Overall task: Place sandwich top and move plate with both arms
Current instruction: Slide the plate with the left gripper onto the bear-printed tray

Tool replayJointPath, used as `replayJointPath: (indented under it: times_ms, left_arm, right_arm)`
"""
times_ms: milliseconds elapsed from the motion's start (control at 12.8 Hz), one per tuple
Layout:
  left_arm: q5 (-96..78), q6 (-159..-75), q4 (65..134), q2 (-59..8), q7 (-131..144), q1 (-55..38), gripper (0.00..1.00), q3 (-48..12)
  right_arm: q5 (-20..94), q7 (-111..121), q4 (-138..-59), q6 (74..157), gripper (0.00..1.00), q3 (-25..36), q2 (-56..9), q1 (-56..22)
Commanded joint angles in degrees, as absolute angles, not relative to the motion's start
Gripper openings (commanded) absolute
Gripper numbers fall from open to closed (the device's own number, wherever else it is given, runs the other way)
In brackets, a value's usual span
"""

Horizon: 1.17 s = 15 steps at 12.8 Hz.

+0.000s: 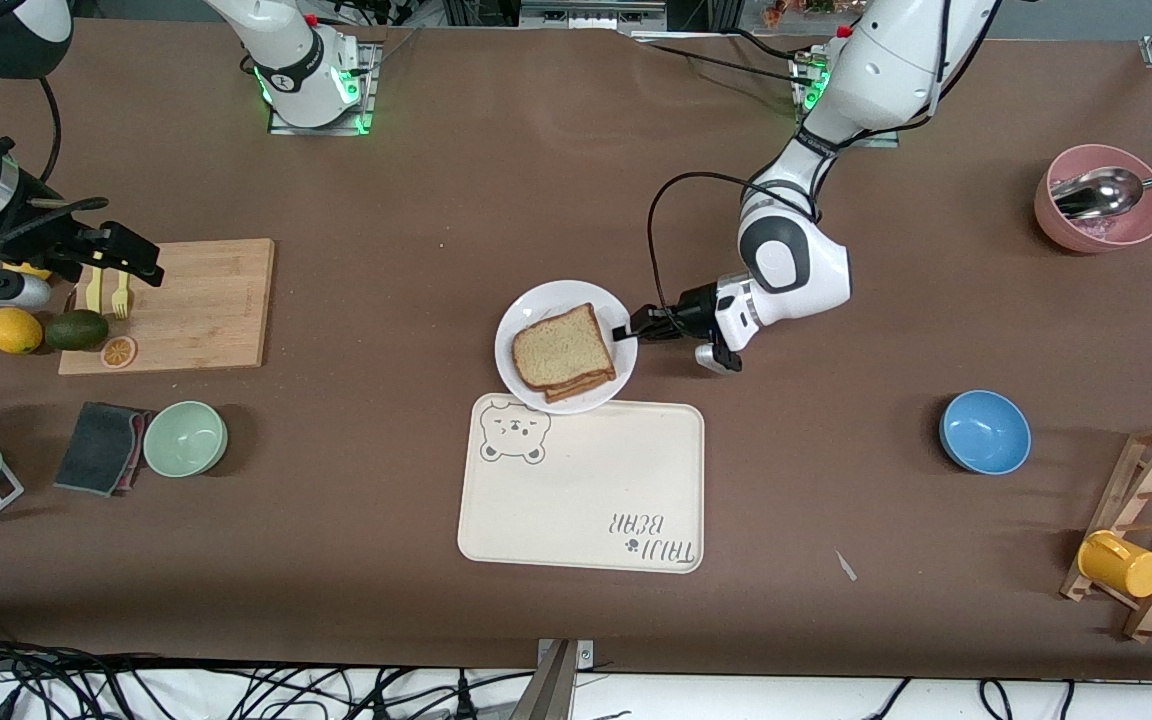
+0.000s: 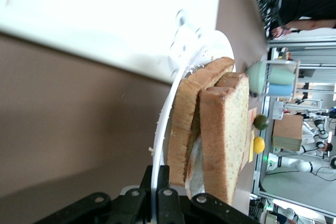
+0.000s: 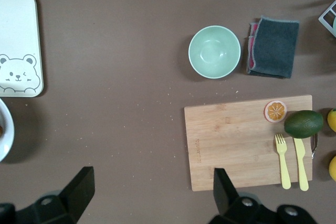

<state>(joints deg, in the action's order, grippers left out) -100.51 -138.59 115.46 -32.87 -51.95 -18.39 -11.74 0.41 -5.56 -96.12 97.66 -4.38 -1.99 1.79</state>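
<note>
The white plate [image 1: 536,305] sits mid-table, its near edge overlapping the cream tray. On it lies a sandwich whose top slice [image 1: 561,348] is tan bread with a brown crust, resting on the lower slice. My left gripper [image 1: 629,330] is shut on the plate's rim at the side toward the left arm's end. In the left wrist view the rim [image 2: 168,114] runs between the closed fingers of the left gripper [image 2: 156,170], with the top slice [image 2: 226,129] beside it. My right gripper [image 1: 136,262] is open and empty above the wooden cutting board's end; it also shows in the right wrist view [image 3: 152,192].
The cream bear tray [image 1: 586,490] lies just nearer the camera than the plate. A cutting board [image 1: 196,300] carries a fork, a knife, an avocado and an orange slice. A green bowl [image 1: 185,438], blue bowl [image 1: 984,431], pink bowl with a spoon [image 1: 1101,205] and a mug rack [image 1: 1151,530] stand around.
</note>
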Motion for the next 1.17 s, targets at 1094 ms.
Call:
replayJointPath:
  times_ms: [1094]
  left_arm:
    - [-102.2, -140.3, 86.2, -51.1, -40.4, -20.8, 0.0, -0.3]
  right_arm:
    - [1.5, -5.1, -94.7, 97.8, 1.0, -2.9, -2.3, 1.7]
